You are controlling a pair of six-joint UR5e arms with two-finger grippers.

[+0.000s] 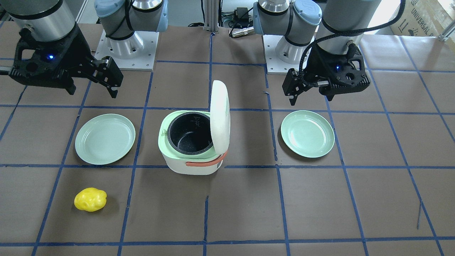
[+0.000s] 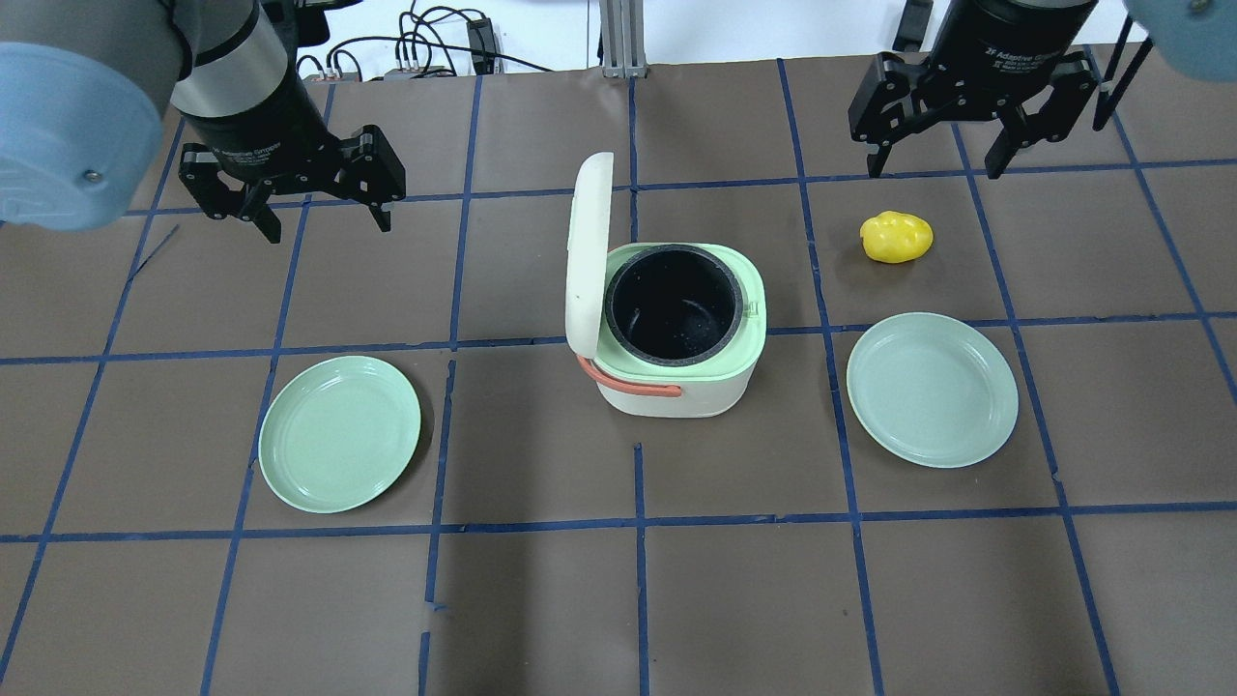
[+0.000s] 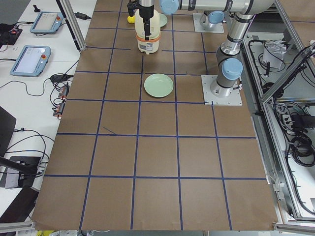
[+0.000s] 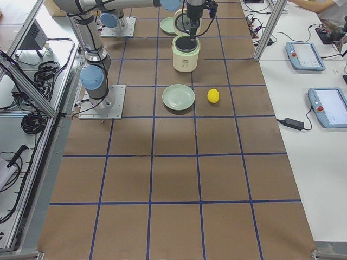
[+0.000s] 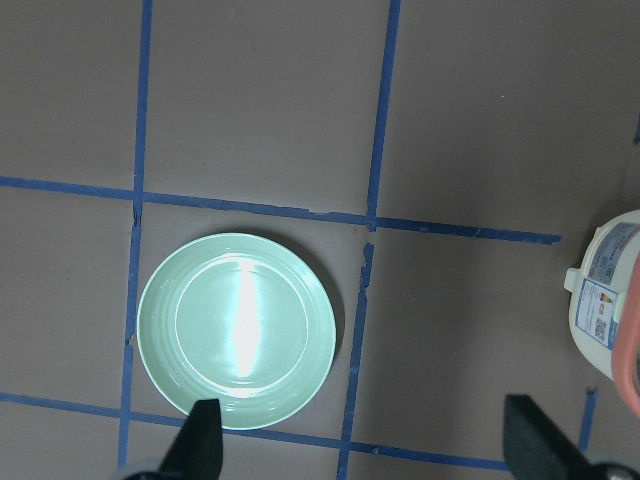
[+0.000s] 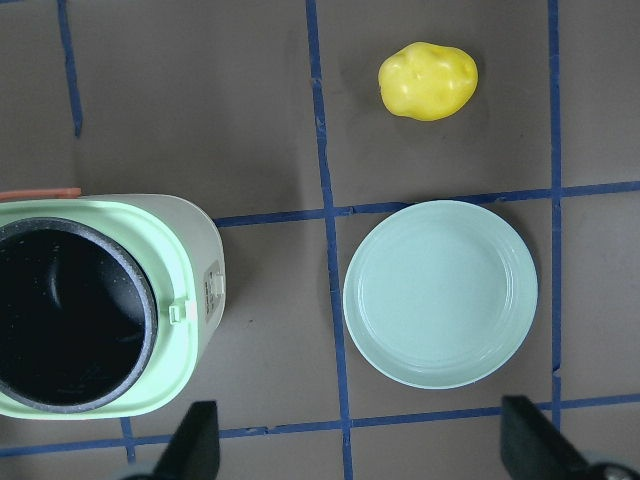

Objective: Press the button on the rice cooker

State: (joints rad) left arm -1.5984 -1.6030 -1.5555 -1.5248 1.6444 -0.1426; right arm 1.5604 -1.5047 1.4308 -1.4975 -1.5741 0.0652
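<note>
The rice cooker (image 2: 676,333) sits in the middle of the brown-papered table (image 2: 541,599), white-bodied with a pale green top. Its lid (image 2: 588,246) stands raised on the side toward the robot's left. The black inner pot (image 2: 674,309) is open to view, and an orange handle (image 2: 630,384) lies against the body. A small green tab (image 6: 179,312) juts from the rim on the side opposite the lid. Whether this is the button cannot be told.

The left gripper (image 2: 324,220) hovers above the table, well apart from the cooker, with its fingers spread wide and holding nothing. Its wrist camera looks down on a pale green plate (image 5: 237,330), with a sliver of the cooker at the frame's right edge.

The right gripper (image 2: 937,162) hangs on the other side, also well apart from the cooker and also spread wide and empty-handed. Below it lie a second green plate (image 2: 933,389) and, near that plate but apart from it, a yellow potato-shaped toy (image 2: 897,237). The right wrist view takes in all three — cooker, plate and toy.
</note>
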